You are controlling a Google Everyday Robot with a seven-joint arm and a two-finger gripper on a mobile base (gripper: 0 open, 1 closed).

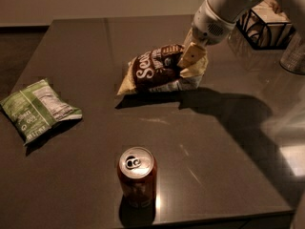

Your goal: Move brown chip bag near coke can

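The brown chip bag (pixel 155 72) lies at the middle of the dark table, with its right end raised off the surface. My gripper (pixel 192 57) comes down from the upper right and is shut on that right end of the bag. The coke can (pixel 137 175) stands upright near the table's front edge, well in front of the bag and apart from it.
A green chip bag (pixel 39 108) lies at the table's left side. A black wire basket (pixel 263 26) stands at the back right, with a clear glass (pixel 295 53) at the right edge. The table's front edge (pixel 205 216) runs just in front of the can's base.
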